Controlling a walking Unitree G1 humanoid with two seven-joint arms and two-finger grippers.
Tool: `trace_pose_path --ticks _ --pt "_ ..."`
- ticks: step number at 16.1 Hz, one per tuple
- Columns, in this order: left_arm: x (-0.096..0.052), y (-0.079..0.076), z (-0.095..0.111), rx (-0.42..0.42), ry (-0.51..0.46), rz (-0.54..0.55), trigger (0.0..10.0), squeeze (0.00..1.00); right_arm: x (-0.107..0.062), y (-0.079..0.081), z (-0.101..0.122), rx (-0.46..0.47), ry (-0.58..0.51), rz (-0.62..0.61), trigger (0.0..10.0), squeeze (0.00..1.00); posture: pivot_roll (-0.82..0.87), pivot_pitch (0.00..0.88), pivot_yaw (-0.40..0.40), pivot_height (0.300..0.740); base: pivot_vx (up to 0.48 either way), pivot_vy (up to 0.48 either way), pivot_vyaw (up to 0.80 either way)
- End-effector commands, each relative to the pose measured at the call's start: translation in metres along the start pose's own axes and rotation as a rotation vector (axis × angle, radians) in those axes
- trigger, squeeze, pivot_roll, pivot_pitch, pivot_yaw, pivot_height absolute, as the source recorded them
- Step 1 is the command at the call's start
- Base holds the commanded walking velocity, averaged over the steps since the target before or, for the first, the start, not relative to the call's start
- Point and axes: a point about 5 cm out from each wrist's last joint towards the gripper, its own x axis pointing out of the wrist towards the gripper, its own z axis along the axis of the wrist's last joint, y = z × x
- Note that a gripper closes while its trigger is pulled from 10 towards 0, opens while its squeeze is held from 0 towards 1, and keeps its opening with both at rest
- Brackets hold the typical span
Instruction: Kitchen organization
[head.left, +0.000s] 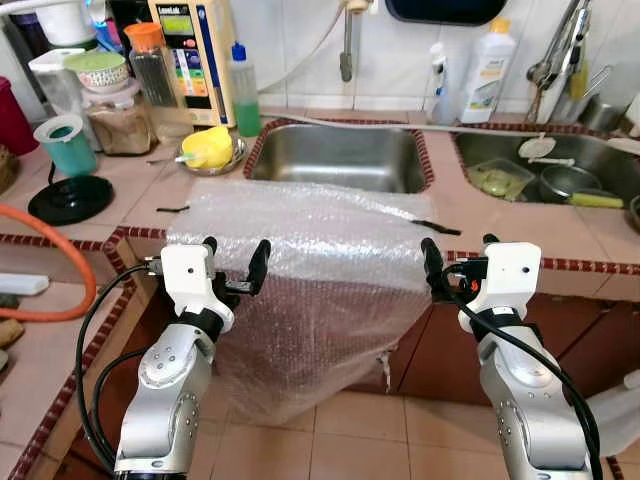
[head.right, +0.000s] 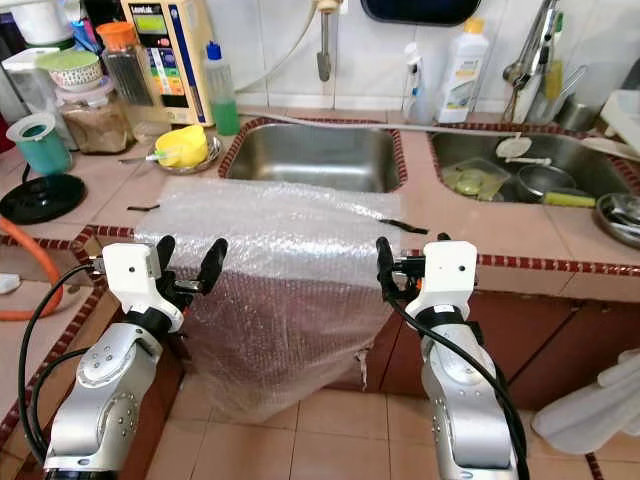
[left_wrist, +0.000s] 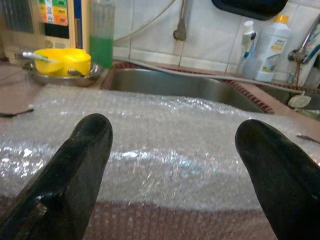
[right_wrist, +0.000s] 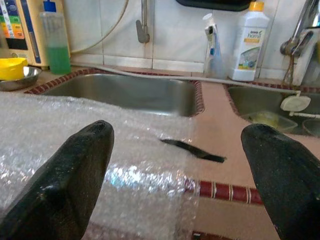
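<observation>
A sheet of clear bubble wrap (head.left: 300, 260) lies on the tiled counter (head.left: 470, 215) in front of the left sink (head.left: 340, 155) and hangs over the front edge toward the floor. My left gripper (head.left: 237, 250) is open at the sheet's left side, raised above the counter top, its fingers (left_wrist: 85, 150) just short of the wrap (left_wrist: 170, 150). At the sheet's right edge my right gripper (head.left: 458, 245) is open too, with nothing between its fingers (right_wrist: 85, 155). Neither holds anything.
A thin black strip (head.left: 437, 227) lies on the counter beside the wrap's right corner. A yellow item in a steel bowl (head.left: 208, 147), a green soap bottle (head.left: 243, 95), jars and a teal cup (head.left: 67, 143) stand at the left. The right sink (head.left: 560, 175) holds dishes. An orange hose (head.left: 60, 290) curves at the far left.
</observation>
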Motion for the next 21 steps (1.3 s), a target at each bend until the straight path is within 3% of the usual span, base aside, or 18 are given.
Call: trace_pose_path --ticks 1,11,21 --pt "0.002 0.0 0.009 0.011 -0.026 -0.005 10.0 0.0 0.003 0.001 0.008 -0.006 -0.033 0.007 10.0 0.0 0.05 0.0 0.037 0.74 0.277 0.0 0.0" --pt "0.002 -0.001 0.01 0.012 -0.026 -0.004 10.0 0.0 0.003 0.008 0.004 -0.013 -0.023 0.048 10.0 0.0 0.05 0.0 0.035 0.74 0.329 0.0 0.0" --pt "-0.002 -0.002 0.001 0.025 0.007 -0.009 10.0 0.0 0.002 0.009 0.004 -0.02 -0.022 0.059 10.0 0.0 0.05 0.0 0.036 0.74 0.359 0.3 0.0"
